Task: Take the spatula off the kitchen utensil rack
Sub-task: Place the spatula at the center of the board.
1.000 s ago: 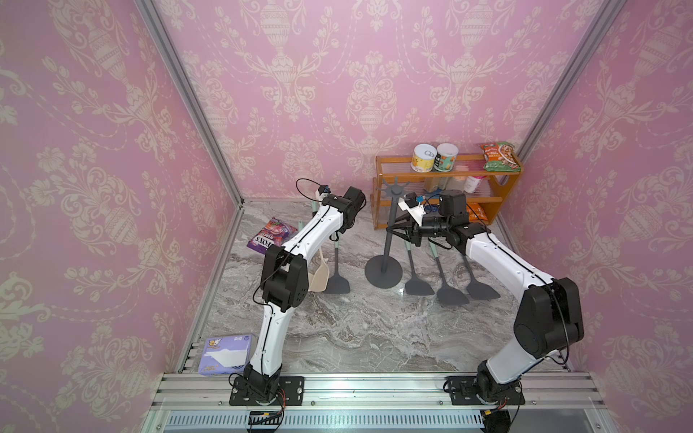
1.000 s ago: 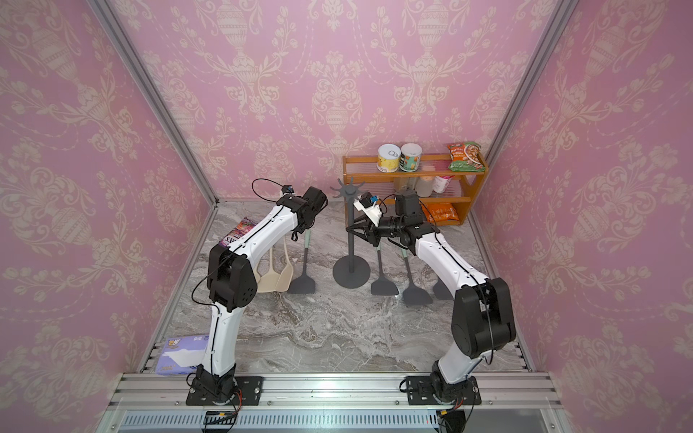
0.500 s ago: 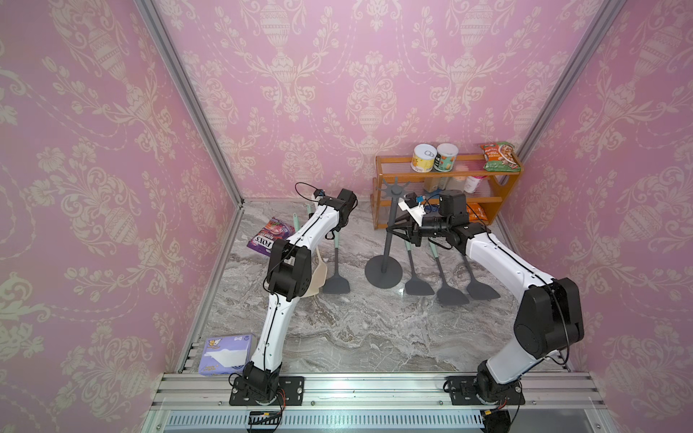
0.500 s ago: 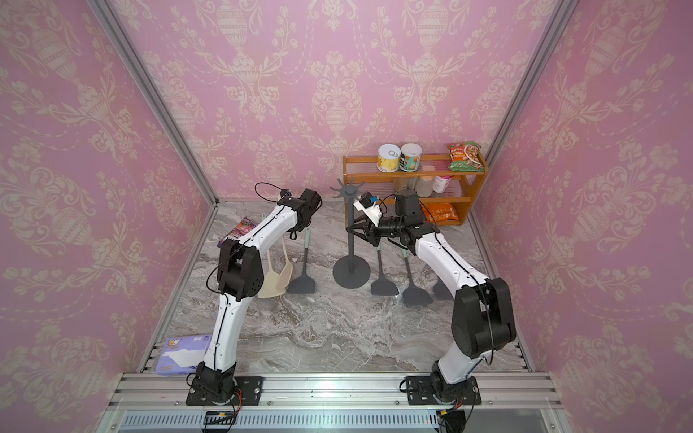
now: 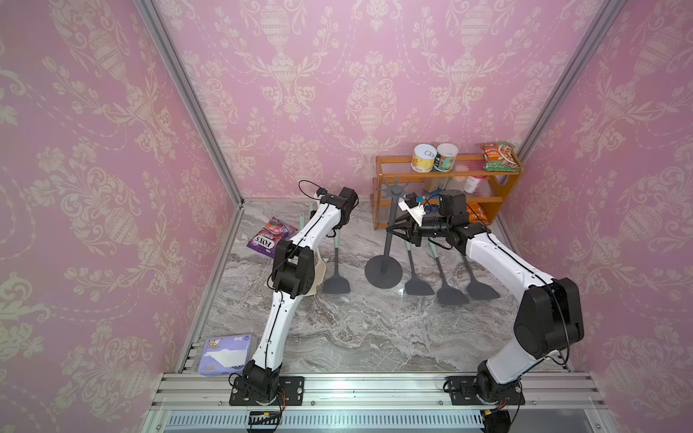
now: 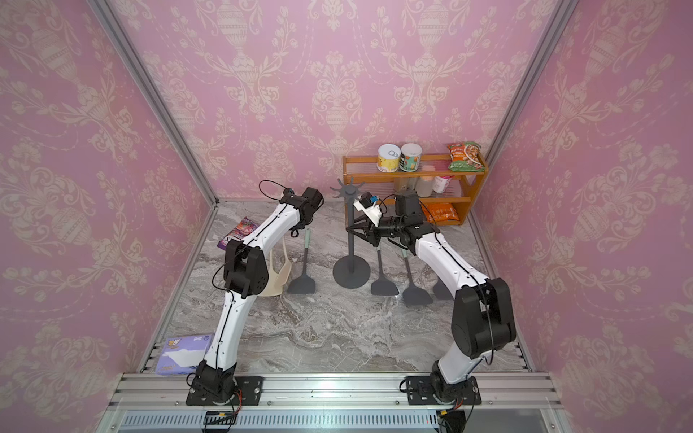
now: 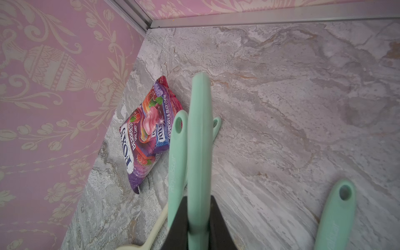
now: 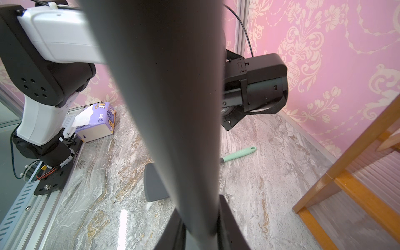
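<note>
My wrist views show the grips: my left pincer [image 7: 199, 218] clenches the mint spatula [image 7: 199, 138] handle, and my right pincer [image 8: 200, 225] clamps the kitchen utensil rack [image 8: 168, 97] pole.

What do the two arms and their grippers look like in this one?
The left arm and right arm match: white links, bulky black joints, black bases on a silver rail, thin black cables looping at the wrists. Left gripper and right gripper have black tapered fingers. A white camera mount with a blue connector sits on the right wrist.
</note>
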You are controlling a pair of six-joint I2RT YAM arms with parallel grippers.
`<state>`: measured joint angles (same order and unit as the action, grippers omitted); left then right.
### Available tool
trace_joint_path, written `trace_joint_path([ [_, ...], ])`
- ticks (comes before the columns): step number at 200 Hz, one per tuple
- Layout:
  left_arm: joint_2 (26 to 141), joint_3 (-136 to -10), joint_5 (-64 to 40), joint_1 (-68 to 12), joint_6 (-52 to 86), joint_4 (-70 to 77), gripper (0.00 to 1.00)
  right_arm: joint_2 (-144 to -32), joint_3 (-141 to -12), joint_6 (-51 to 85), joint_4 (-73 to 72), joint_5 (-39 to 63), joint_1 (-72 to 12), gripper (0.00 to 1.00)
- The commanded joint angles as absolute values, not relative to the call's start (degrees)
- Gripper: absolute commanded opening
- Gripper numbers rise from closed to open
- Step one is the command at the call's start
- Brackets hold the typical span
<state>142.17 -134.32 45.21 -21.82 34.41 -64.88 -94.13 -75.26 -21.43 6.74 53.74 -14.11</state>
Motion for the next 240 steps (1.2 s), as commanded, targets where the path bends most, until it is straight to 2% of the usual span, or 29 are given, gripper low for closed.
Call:
trace_joint_path([
  [1,143.8,-134.9,43.3,-21.1,36.0,-68.7,0.13,-95.6,-73.5,-17.9,20.1,50.5,-13.6,0.0],
  [20,143.4,-133.9,42.4,-21.0,35.9,-67.7,0.24,-95.6,-73.6,-18.2,20.6,50.2,-13.6,0.0],
  [30,143.3,-133.7,41.9,-21.0,35.8,-67.3,0.26,-95.5,-73.6,-18.2,20.7,50.2,-13.6,0.0],
  [34,143.3,-133.6,41.6,-21.0,35.7,-67.1,0.31,-95.5,-73.6,-18.2,20.7,50.2,-13.6,0.0],
  [43,143.2,-133.4,41.1,-20.9,34.8,-66.1,0.33,-95.5,-73.7,-18.1,20.5,50.3,-13.6,0.0],
  [47,143.3,-133.4,41.0,-20.9,34.6,-65.9,0.4,-95.4,-73.6,-18.0,20.4,50.3,-13.6,0.0],
  [52,143.3,-133.4,40.9,-20.8,34.4,-65.6,0.42,-95.4,-73.6,-18.0,20.4,50.3,-13.6,0.0],
  [56,143.3,-133.5,40.7,-20.7,34.3,-65.6,0.51,-95.4,-73.6,-17.9,20.4,50.3,-13.6,0.0],
  [68,143.0,-133.5,40.1,-20.3,34.3,-65.3,0.59,-95.2,-73.5,-17.9,20.5,50.1,-13.6,0.0],
  [74,142.8,-133.4,39.6,-20.2,34.1,-65.1,0.71,-95.1,-73.5,-18.0,20.5,50.1,-13.6,0.0],
  [78,142.7,-133.2,39.1,-20.1,33.8,-64.7,0.74,-95.1,-73.4,-18.0,20.5,50.0,-13.6,0.0],
  [99,141.5,-132.8,36.8,-20.0,32.7,-63.3,0.81,-95.0,-73.4,-18.0,20.6,49.9,-13.6,0.0],
  [121,138.4,-128.8,32.8,-20.1,29.7,-58.1,0.82,-95.1,-73.5,-17.9,20.6,50.1,-13.5,0.0],
  [161,135.3,-125.2,32.4,-19.7,30.5,-55.6,0.83,-94.8,-73.6,-17.7,20.6,49.9,-13.6,0.0],
  [196,126.0,-113.3,22.5,-18.0,29.4,-44.6,0.97,-94.8,-73.5,-17.9,20.9,49.9,-13.6,0.0],
  [210,121.2,-108.9,19.4,-17.0,29.3,-40.6,0.99,-94.6,-73.4,-17.7,20.6,50.1,-13.6,0.0],
  [240,111.2,-102.4,16.5,-16.7,26.7,-32.4,0.99,-93.8,-72.9,-17.4,19.8,50.6,-13.6,0.23],
])
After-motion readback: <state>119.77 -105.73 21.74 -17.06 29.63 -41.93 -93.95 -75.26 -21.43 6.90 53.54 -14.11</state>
